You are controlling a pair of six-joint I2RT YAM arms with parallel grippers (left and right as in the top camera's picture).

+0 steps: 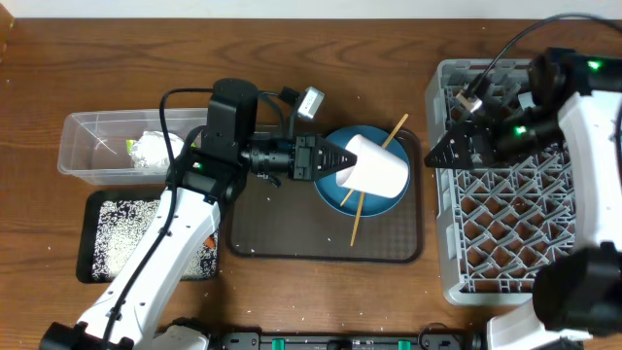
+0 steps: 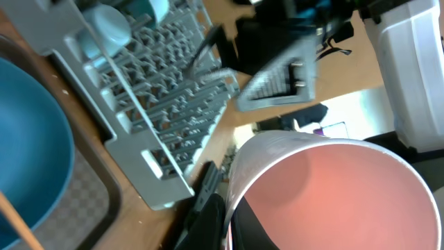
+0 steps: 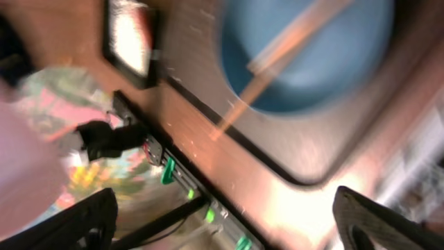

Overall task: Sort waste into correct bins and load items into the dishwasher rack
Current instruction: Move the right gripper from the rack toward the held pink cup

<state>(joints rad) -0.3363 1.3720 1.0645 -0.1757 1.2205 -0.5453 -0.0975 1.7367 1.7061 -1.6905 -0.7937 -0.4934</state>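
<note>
The overhead camera looks straight down on the whole table [image 1: 292,58], from tub [image 1: 83,160] to rack [image 1: 505,224]. The left wrist camera sits right behind the cup [image 2: 326,187] and faces across to the rack. The right wrist camera, blurred, looks down close on the plate [image 3: 326,55], which all three views share.

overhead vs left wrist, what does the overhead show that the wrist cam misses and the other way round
Only overhead: the clear tub holding the wrapper, and the black tray of rice.
Only left wrist: the pink inside of the white-pink cup, and pale blue dishes standing in the dishwasher rack.
Both: that cup gripped by the left gripper, the blue plate, the rack and the right arm.
</note>
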